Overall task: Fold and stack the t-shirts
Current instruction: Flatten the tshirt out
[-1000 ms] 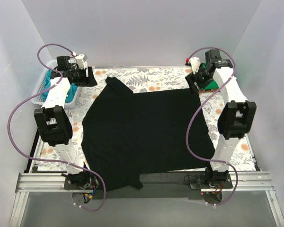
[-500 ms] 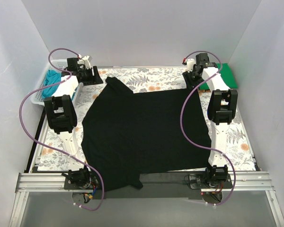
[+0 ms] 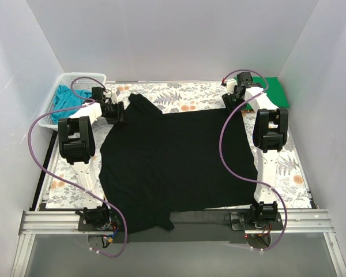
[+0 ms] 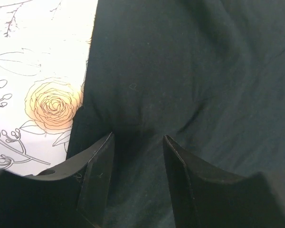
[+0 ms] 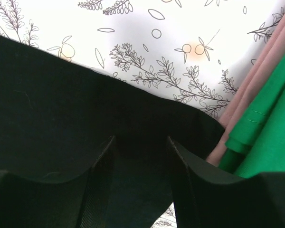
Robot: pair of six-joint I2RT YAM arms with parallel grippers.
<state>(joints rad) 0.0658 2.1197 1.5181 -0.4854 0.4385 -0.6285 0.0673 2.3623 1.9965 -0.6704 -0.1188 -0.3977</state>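
A floral-printed bench (image 3: pixel 184 95) inside a white-walled booth is being covered, from its near edge almost to its far one, by the black t-shirt (image 3: pixel 173 161), spread flat with one sleeve lying over the front edge. At the shirt's far left shoulder the left jaws are being held narrowly apart, astride a slight pucker of black cloth just inside the edge. At the far right corner the right jaws are likewise being held partly apart over the hem. Nothing is yet being pinched in either pair.

Beyond them, the green t-shirt (image 3: pixel 275 92) is being kept folded in the far right corner, just beside the right jaws, and the teal t-shirt (image 3: pixel 63 97) is being kept bunched in the white basket (image 3: pixel 83 76) at far left.

A first fold appears to be in preparation. Should the thin cloth be caught by only one pair, the shirt is likely to be dragged askew. The green shirt's edge could also be nipped by the right jaws.
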